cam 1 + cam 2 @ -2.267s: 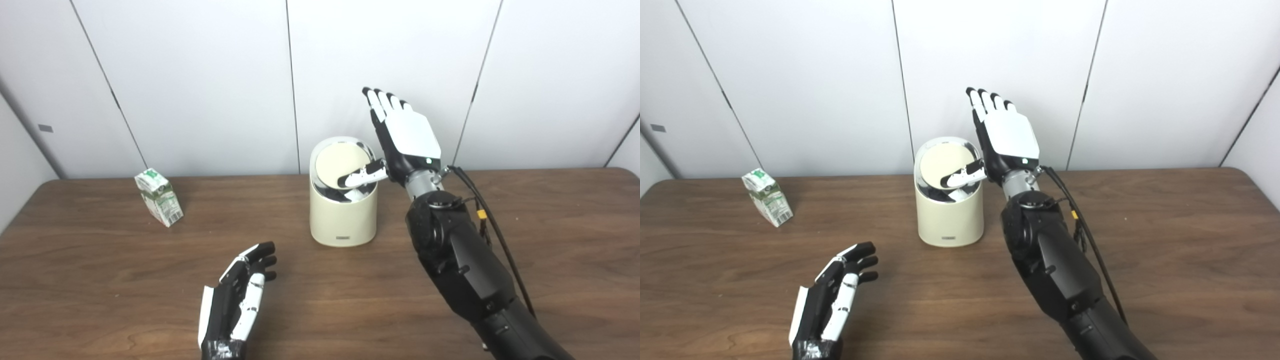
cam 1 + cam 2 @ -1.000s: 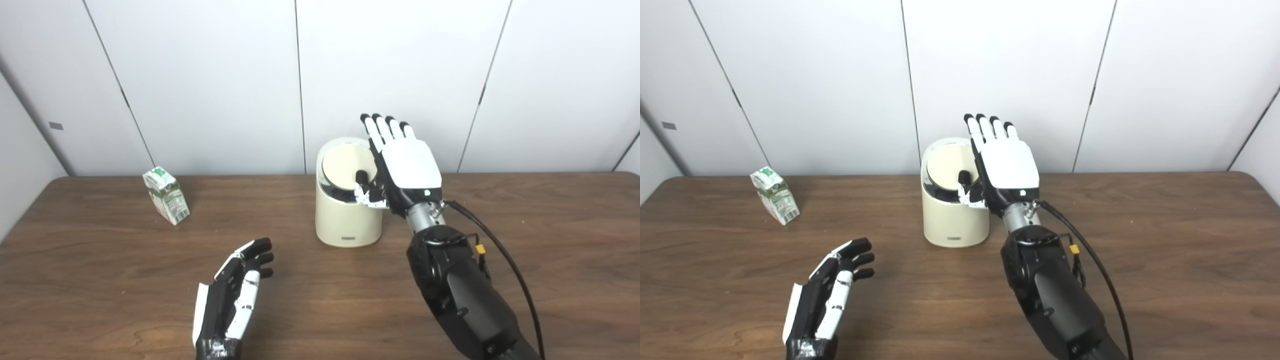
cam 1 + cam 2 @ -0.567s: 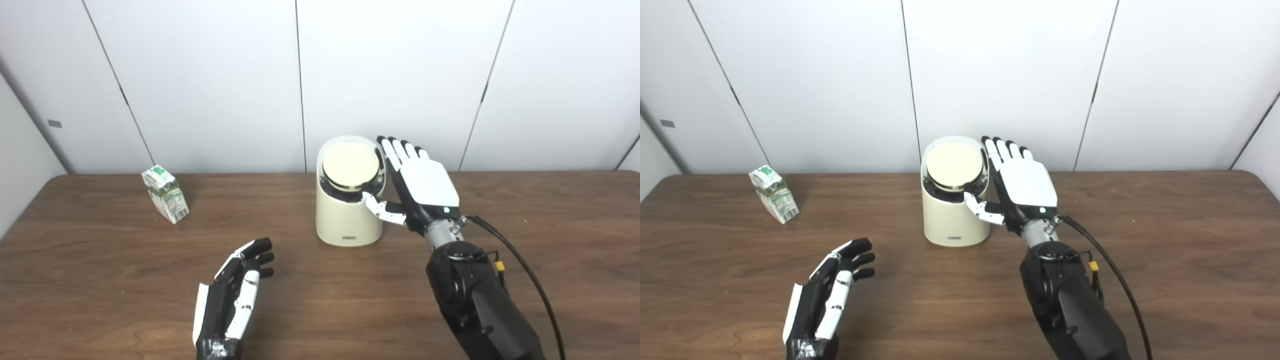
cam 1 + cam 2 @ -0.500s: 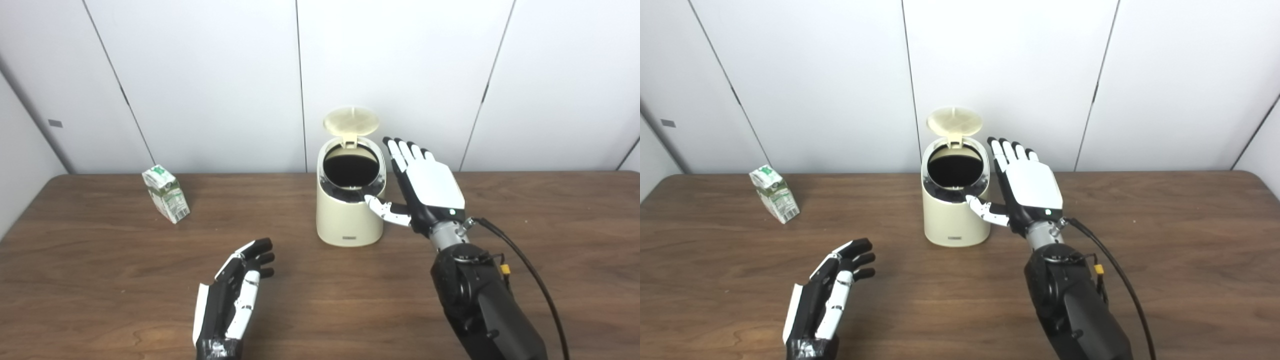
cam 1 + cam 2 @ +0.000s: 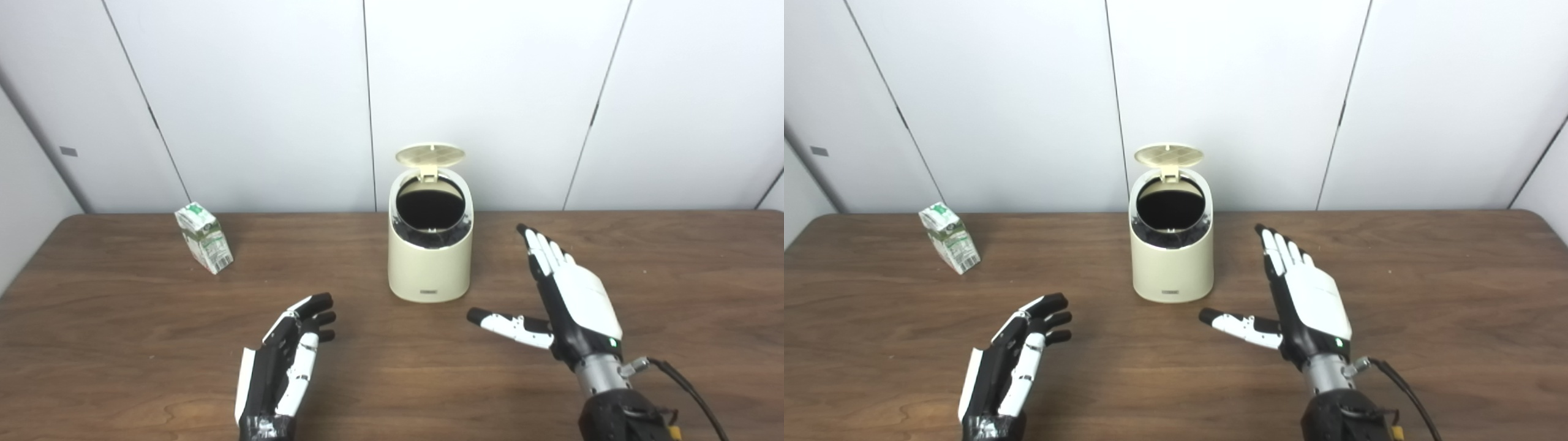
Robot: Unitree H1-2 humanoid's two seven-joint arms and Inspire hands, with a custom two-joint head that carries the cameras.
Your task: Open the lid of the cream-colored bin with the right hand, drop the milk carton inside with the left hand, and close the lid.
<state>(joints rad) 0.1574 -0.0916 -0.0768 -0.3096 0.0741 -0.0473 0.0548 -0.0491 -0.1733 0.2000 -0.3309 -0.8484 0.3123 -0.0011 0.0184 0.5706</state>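
The milk carton (image 5: 204,246) stands tilted at the far left of the table (image 5: 704,275), white with green print too small to read. The bin (image 5: 430,263) sits mid-table, well apart from the carton, its lid (image 5: 429,155) flipped up at the back over a dark opening; a small label low on its front is unreadable. The left robot hand (image 5: 285,361) rests near the front edge, fingers loosely spread, holding nothing. The right robot hand (image 5: 566,303) hangs to the right of the bin, fingers straight, thumb out, empty. The table is dark wood grain; white wall panels (image 5: 257,92) with dark seams stand behind.
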